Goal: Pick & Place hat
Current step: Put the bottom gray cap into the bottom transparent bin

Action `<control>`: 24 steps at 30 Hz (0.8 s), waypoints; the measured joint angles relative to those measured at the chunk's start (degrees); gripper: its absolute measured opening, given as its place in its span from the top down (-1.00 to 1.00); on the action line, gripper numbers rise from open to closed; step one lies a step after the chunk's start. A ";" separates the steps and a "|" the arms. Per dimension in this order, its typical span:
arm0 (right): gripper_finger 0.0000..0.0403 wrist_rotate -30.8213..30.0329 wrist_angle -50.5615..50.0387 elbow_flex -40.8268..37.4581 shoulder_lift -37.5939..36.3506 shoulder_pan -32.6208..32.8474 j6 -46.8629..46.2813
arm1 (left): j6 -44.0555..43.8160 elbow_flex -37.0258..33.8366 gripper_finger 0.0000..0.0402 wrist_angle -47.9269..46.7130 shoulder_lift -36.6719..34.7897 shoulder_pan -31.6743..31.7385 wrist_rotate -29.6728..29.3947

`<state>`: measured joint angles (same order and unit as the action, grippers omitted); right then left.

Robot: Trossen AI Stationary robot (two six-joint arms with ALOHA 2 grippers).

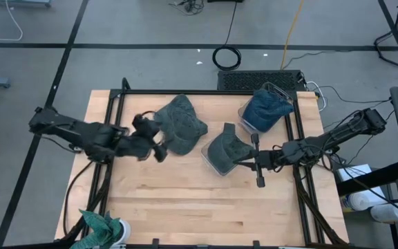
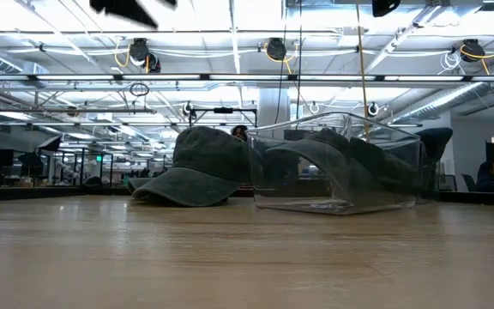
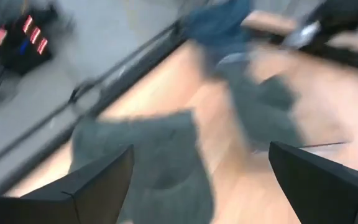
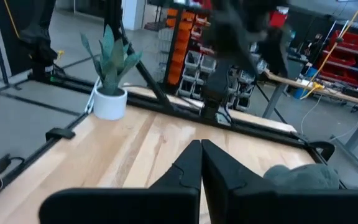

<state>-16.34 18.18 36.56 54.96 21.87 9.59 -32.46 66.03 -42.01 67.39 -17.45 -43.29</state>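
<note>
At the desk's (image 1: 185,207) near left corner stands a plant (image 1: 102,227) in a white pot. Further in, the left pincer (image 1: 159,142) hangs with its fingers spread wide, holding nothing, just beside the left edge of a loose hat (image 1: 182,124). That hat is a dark grey-green cap of washed, faded cloth, crown up, lying flat on the bare wood in the far middle of the desk, outside any container. From the low view it sits with its brim flat on the wood, just left of a clear bin (image 2: 337,163).

Right of it, that clear bin (image 1: 221,155) holds a second grey-green hat (image 1: 228,146), slumped against the walls. The right pincer (image 1: 257,158) is at this bin's right side, fingers pressed together on nothing. Farther right and toward the far edge, another clear bin (image 1: 264,111) holds a blue hat (image 1: 267,107), which fills it and rises over the rim.
</note>
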 joint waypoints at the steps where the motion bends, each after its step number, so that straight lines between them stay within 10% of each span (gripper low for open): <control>1: 1.00 -0.02 0.40 0.00 0.00 0.00 0.03 | -2.44 -0.04 -0.89 -1.59 1.19 1.52 0.53; 24: 1.00 -0.02 -0.86 -0.04 0.02 0.00 0.04 | -11.61 0.03 -0.89 6.62 30.99 18.16 5.57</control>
<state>-16.36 17.32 36.51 54.98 21.87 9.63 -44.07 66.06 -35.38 98.38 0.70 -37.72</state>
